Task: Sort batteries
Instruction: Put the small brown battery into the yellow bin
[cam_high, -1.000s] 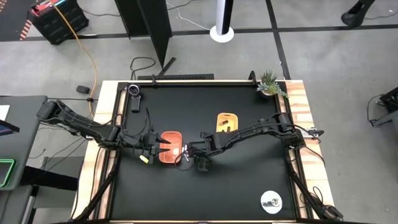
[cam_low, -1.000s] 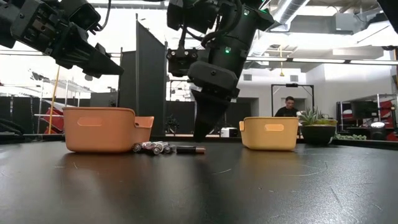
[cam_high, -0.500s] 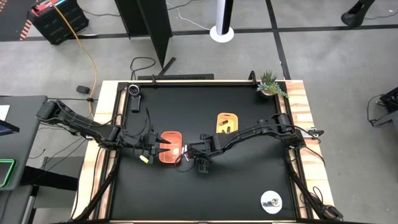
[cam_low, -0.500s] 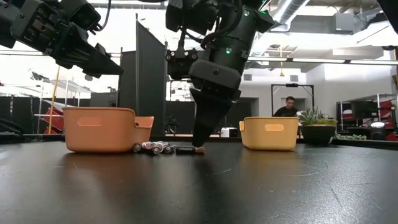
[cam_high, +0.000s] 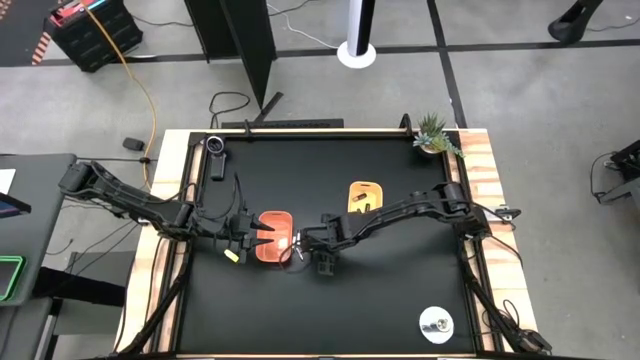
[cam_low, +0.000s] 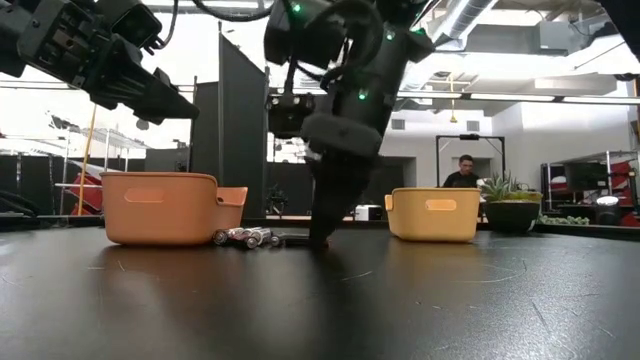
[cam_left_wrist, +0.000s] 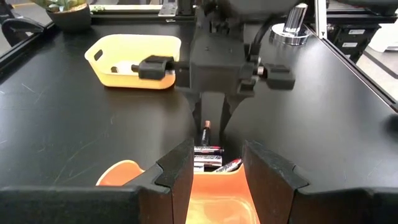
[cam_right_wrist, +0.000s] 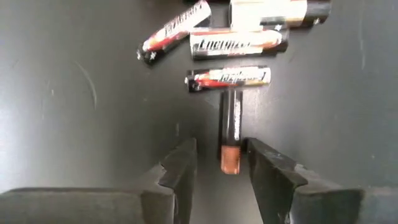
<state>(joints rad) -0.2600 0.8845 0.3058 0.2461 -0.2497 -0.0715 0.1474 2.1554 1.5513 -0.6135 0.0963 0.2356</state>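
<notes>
Several batteries (cam_right_wrist: 230, 43) lie in a loose cluster on the black table beside the orange tray (cam_high: 272, 235). One dark battery with a copper end (cam_right_wrist: 231, 143) lies apart from them, pointing toward my right gripper. My right gripper (cam_right_wrist: 221, 171) points steeply down, open, with a finger on either side of that copper end and a gap on both sides. The low view shows its fingertips (cam_low: 320, 238) down at the table. My left gripper (cam_left_wrist: 216, 171) hangs open above the orange tray (cam_left_wrist: 217, 205), touching nothing. The yellow tray (cam_high: 364, 196) holds a few batteries.
A round silver disc (cam_high: 435, 323) lies near the table's front right corner. A potted plant (cam_high: 434, 135) stands at the back right corner. A camera mount (cam_high: 216, 150) sits at the back left. A person (cam_low: 463, 172) shows in the room behind.
My right gripper has sunk a little, straight down, until its fingertips reach the table around the dark battery's end. The batteries have not moved.
</notes>
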